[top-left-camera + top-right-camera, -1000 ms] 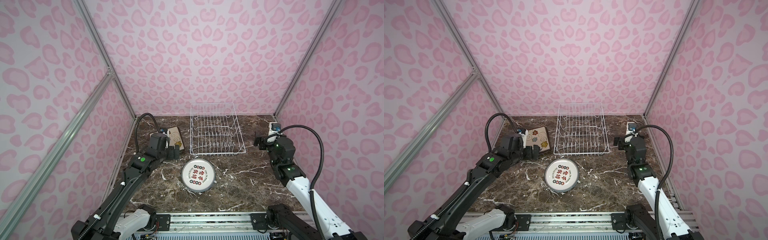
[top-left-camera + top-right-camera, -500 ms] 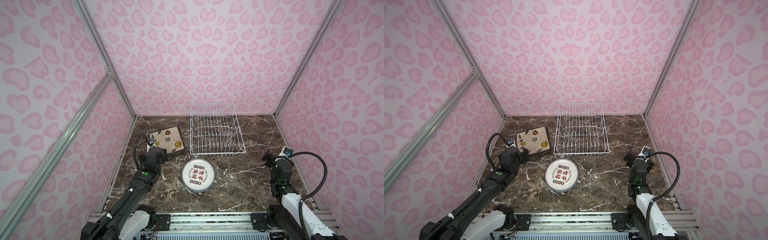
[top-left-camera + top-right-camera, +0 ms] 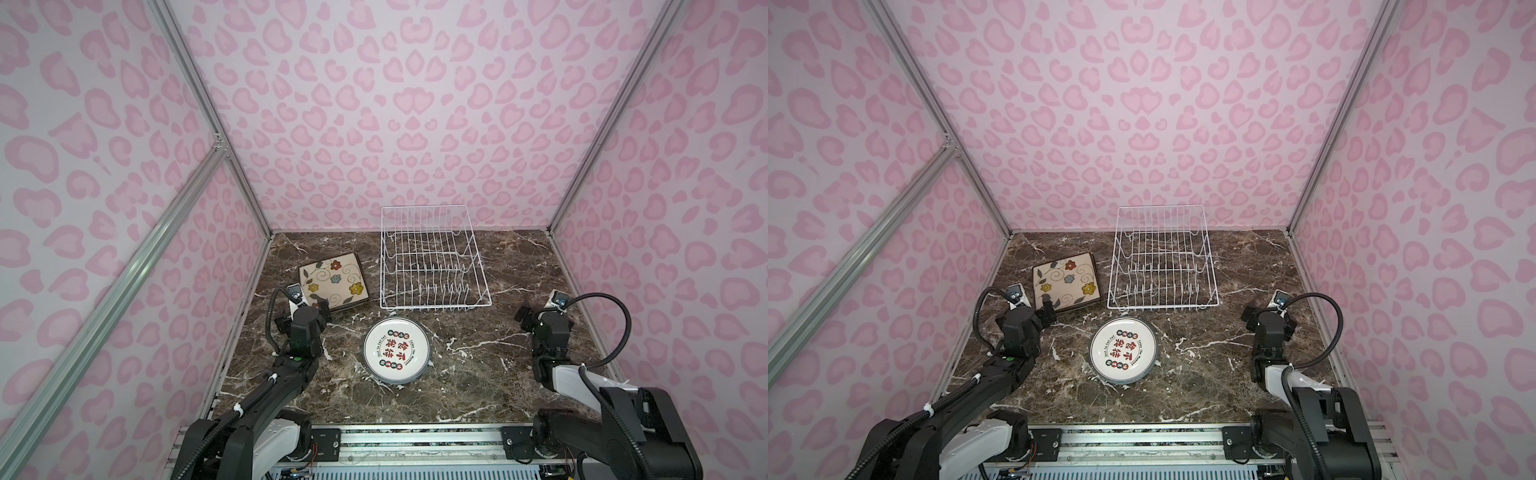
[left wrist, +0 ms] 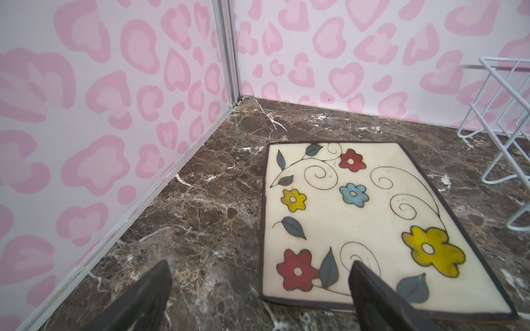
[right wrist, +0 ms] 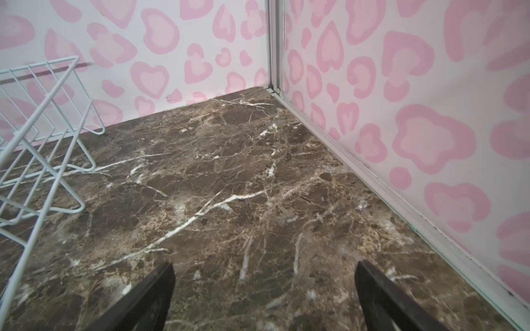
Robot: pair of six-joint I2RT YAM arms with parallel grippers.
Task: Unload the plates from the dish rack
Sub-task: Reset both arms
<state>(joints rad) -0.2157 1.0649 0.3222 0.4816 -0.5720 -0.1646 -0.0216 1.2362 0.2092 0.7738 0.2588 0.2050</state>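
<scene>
Seemingly unchanged, going by both top views: one dish rack (image 3: pixel 435 308), bare of plates. Left of the rack, one stack of square plates (image 3: pixel 332 286) lying flat on the table (image 3: pixel 478 374); in front of the rack, one stack of round plates (image 3: pixel 397 351), likewise flat. Layered rims on each stack, exact number per stack not readable.

Next, left wrist view: left gripper (image 4: pixel 259 266) spread wide, holding nothing, one finger (image 4: pixel 372 295) hanging over the near edge of the top square plate. Could clip that edge if lowered or swung toward the rack, knocking the stack askew.

Lastly, right wrist view: right gripper (image 5: pixel 263 265) equally wide and empty, over bare table right of the rack. Only rack wire close by; could snag it on a careless sweep. Two grippers in all.
</scene>
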